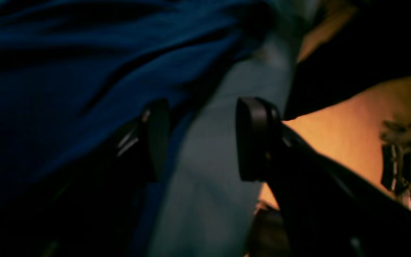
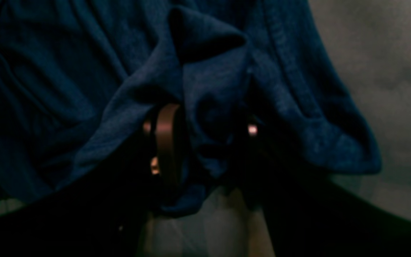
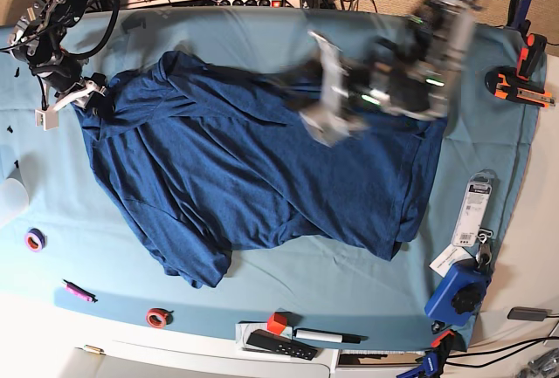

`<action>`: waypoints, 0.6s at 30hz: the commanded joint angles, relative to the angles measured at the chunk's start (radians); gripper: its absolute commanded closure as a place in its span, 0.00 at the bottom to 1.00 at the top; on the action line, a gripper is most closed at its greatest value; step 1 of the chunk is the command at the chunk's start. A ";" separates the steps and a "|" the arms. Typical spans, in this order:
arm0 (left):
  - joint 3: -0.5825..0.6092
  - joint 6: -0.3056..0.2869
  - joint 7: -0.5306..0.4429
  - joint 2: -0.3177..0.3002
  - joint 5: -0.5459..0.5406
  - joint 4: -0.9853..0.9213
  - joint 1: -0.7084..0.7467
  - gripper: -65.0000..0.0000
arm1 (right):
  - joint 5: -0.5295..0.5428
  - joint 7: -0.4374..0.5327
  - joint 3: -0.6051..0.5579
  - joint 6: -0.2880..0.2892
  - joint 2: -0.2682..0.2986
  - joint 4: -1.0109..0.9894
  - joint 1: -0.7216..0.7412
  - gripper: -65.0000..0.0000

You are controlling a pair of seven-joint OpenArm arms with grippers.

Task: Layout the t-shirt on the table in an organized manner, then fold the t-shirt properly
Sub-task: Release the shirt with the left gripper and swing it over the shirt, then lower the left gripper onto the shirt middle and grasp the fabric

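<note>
The t-shirt lies spread and rumpled across the middle of the counter, on the teal cloth, with folds running across its body and one sleeve bunched at the base view's upper left. There the right end effector sits at the shirt's edge; the right wrist view shows its two fingers closed on a gathered fold of the shirt, cloth packed between them and a hemmed edge drooping to the side over the counter. The left end effector is a motion-blurred shape over the shirt's upper middle in the base view. In the left wrist view its pads stand apart with bare teal cloth showing in the gap, and the shirt lies just beside the other pad; whether that pad touches the fabric cannot be told through the blur. Along the counter's near edge lie a red tape ring, a small red block, a black remote and a marker. A purple tape ring sits near the left edge, and a blue tool and an orange-and-black tool lie at the right.
</note>
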 commanded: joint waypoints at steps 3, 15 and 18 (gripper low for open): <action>0.116 -0.007 -0.048 0.056 0.066 0.019 -0.029 0.57 | -0.015 -0.010 0.003 -0.005 0.018 0.010 0.002 0.64; 0.462 0.191 -0.239 0.199 0.536 -0.009 -0.055 0.57 | -0.018 -0.011 0.003 -0.005 0.016 0.010 0.002 0.64; 0.509 0.239 -0.276 0.203 0.590 -0.051 -0.083 0.57 | -0.018 -0.011 0.003 -0.005 0.016 0.010 0.000 0.64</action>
